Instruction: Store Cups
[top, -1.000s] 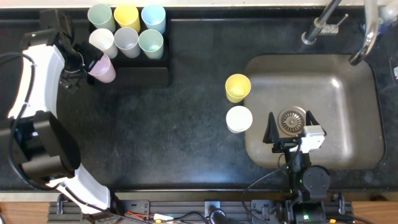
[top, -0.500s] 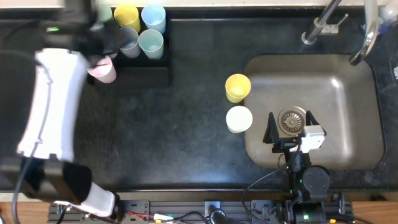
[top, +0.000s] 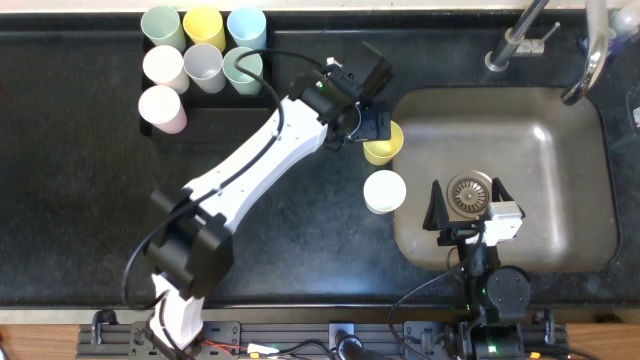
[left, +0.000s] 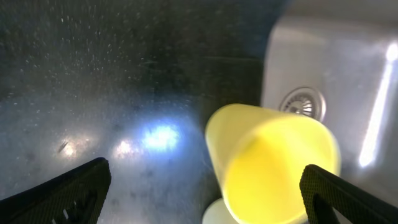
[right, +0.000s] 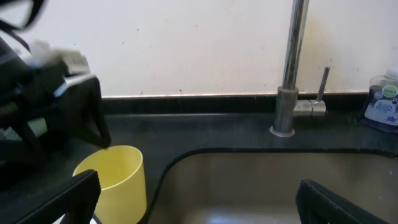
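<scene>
The left hand (top: 368, 125), fingers spread wide, hangs over the yellow cup (left: 273, 165), which stands at the sink (top: 560, 230) edge with the white cup (top: 384, 191) just beside it. The right hand (top: 467, 203) is open over the sink.

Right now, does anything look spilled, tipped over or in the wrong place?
Nothing is spilled or tipped over. But two cups are not put away: the yellow cup and the white cup stand on the counter beside the sink, far from the rack holding the other cups.

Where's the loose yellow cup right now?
Top view: the yellow cup stands on the counter beside the sink's left rim, just above the white cup.
</scene>
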